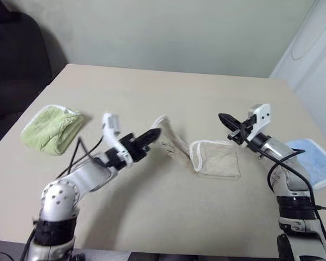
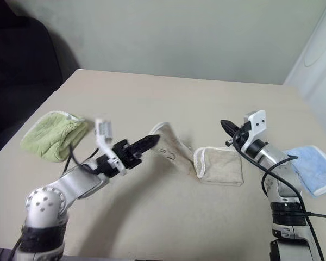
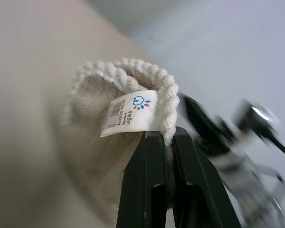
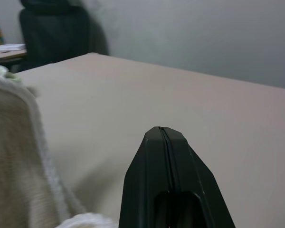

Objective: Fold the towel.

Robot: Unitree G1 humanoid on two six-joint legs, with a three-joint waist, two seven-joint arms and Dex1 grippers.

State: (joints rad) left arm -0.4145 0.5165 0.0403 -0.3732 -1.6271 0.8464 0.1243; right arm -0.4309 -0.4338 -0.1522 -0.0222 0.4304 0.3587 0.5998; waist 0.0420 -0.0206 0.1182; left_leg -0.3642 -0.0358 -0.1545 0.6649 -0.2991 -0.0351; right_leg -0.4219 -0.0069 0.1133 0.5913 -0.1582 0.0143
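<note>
Gripping the corded edge of the towel [image 1: 214, 159] just beside its white label [image 3: 131, 113], the left gripper [image 1: 154, 134] had its two black fingers [image 3: 149, 180] pressed together on the cloth, as the left wrist view showed plainly. That held end was lifted off the table [image 1: 168, 212] and rose toward the gripper in a narrow, twisted strip; the rest of the towel lay flat in a small folded block near the table's middle, between the two arms. White edging ran along the near-left side of the flat part. The right gripper [image 1: 223, 118] hung above the table to the right of the towel, pointing toward the left arm, its fingers [image 4: 164, 156] fully closed with nothing between them; it stood apart from the cloth. A light green terry cloth [image 1: 51, 129] lay folded near the table's left edge, well apart from the towel. A light blue cloth [image 1: 315, 160] lay at the right edge, partly behind the right arm. Dark chair [image 4: 54, 33] beyond the table's far left corner.
</note>
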